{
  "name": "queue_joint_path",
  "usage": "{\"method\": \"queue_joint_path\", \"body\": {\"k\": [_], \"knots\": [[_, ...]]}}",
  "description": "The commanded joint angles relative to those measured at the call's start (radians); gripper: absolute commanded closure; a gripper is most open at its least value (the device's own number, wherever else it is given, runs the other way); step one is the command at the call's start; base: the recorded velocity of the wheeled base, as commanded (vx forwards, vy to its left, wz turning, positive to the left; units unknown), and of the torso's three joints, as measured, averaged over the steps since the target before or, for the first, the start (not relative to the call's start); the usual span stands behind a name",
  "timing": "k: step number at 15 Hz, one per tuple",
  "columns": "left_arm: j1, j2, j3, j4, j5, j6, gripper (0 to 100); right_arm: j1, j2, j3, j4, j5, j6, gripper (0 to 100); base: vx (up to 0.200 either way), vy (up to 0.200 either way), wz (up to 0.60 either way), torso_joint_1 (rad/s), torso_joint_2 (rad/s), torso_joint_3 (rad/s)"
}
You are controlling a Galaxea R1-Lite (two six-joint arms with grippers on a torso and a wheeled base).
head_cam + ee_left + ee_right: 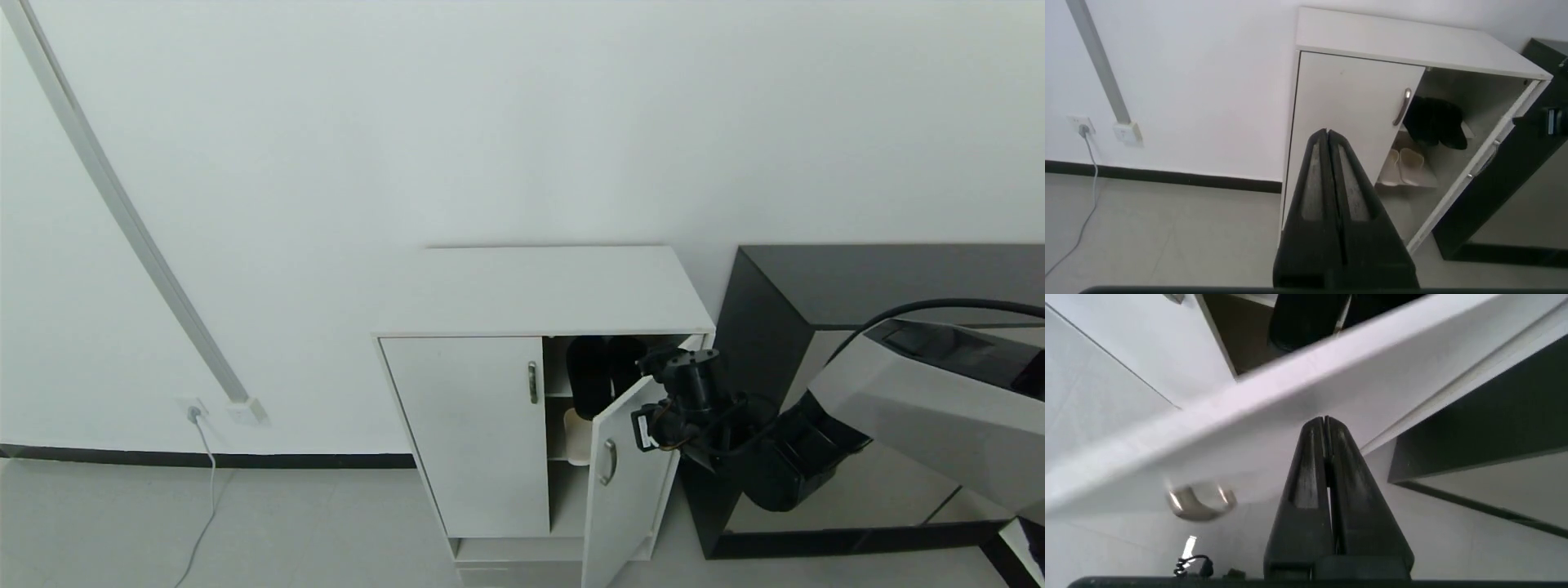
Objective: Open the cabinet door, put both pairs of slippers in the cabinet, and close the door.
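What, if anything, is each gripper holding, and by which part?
Nothing is held. The left gripper has its jaws shut on air; the right gripper has them shut too, tip by the open cabinet door, not clasping it.

A plain white wall (522,122) meets a pale grey floor (310,514) along a black skirting strip (286,460). A grey cable duct (122,212) slants down the wall's left part to a small box, with a socket (193,408) just beside it; a grey cord (211,482) trails from the socket onto the floor. A glossy black unit (857,282) stands against the wall at the right.
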State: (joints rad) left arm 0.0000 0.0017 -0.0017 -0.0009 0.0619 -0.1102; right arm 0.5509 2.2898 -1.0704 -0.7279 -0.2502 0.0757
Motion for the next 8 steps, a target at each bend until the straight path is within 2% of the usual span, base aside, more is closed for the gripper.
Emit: {"method": "queue_joint_path", "body": {"k": [1, 8], "knots": [[0.0, 0.0, 0.0, 0.001, -0.001, 0.0, 100, -0.015, 0.059, -0.075, -0.001, 0.0, -0.002, 100, 0.0, 0.0, 0.0, 0.0, 0.0, 0.0], [0.0, 0.0, 0.0, 0.001, -0.001, 0.0, 100, -0.048, 0.18, -0.272, -0.001, 0.003, -0.005, 100, 0.0, 0.0, 0.0, 0.0, 0.0, 0.0]]}}
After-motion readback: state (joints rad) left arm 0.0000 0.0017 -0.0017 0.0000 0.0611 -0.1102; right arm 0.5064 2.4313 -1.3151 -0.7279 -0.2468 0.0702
